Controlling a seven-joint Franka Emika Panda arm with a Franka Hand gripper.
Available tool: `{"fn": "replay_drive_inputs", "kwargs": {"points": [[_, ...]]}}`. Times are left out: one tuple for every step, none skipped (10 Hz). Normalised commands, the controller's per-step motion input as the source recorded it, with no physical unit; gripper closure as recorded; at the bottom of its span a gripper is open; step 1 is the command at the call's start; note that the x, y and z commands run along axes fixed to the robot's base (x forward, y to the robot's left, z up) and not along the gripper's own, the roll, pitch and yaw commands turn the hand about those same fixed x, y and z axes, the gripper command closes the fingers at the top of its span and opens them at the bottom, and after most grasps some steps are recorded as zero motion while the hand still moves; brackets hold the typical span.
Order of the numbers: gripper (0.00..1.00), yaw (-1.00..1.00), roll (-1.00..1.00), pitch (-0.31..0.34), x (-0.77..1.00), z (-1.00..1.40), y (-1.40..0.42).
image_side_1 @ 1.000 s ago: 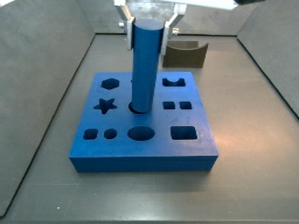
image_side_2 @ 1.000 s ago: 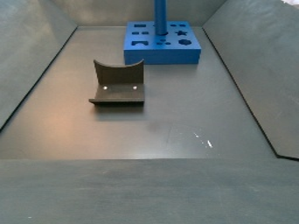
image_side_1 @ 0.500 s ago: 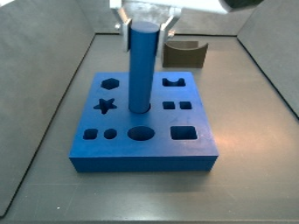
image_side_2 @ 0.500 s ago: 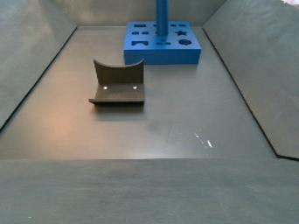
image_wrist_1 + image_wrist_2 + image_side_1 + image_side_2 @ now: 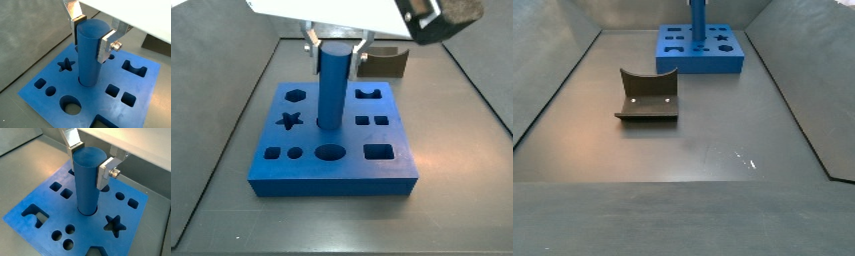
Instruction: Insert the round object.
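Observation:
The round object, a smooth blue cylinder peg (image 5: 90,60), stands upright with its lower end in the round middle hole of the flat blue block (image 5: 155,86). My gripper (image 5: 91,35) is at the peg's top, with one silver finger on each side and the pads against it. Both wrist views show this; in the second one the peg (image 5: 87,185) rises from the block (image 5: 87,229). In a side view the gripper (image 5: 339,45) holds the peg (image 5: 333,85) over the block (image 5: 331,178). The far side view shows the peg (image 5: 698,20) and block (image 5: 700,62); the gripper is cut off there.
A dark grey-brown notched piece (image 5: 385,62) sits behind the block, apart from it, and lies mid-floor in a side view (image 5: 647,95). The block has other holes: a star (image 5: 290,121), a hexagon, squares and an oval hole (image 5: 331,153). Grey bin walls surround the floor.
The peg's top is lower than before and the gripper has come down with it. The block has shifted slightly and the notched piece has not moved.

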Motion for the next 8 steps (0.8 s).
{"fn": "replay_drive_inputs", "kwargs": {"points": [[1.00, 0.00, -0.02, -0.107, -0.15, -0.20, 0.05], [1.00, 0.00, -0.03, -0.123, -0.18, -0.23, 0.06], [1.00, 0.00, -0.03, -0.117, -0.14, -0.27, 0.04], [1.00, 0.00, -0.05, -0.107, -0.11, -0.25, 0.04], [1.00, 0.00, -0.05, -0.114, -0.10, -0.22, 0.00], [1.00, 0.00, -0.05, -0.131, -0.11, -0.29, 0.00], [1.00, 0.00, -0.06, -0.131, -0.11, -0.28, 0.00], [1.00, 0.00, -0.07, -0.087, -0.09, -0.20, 0.02]]}}
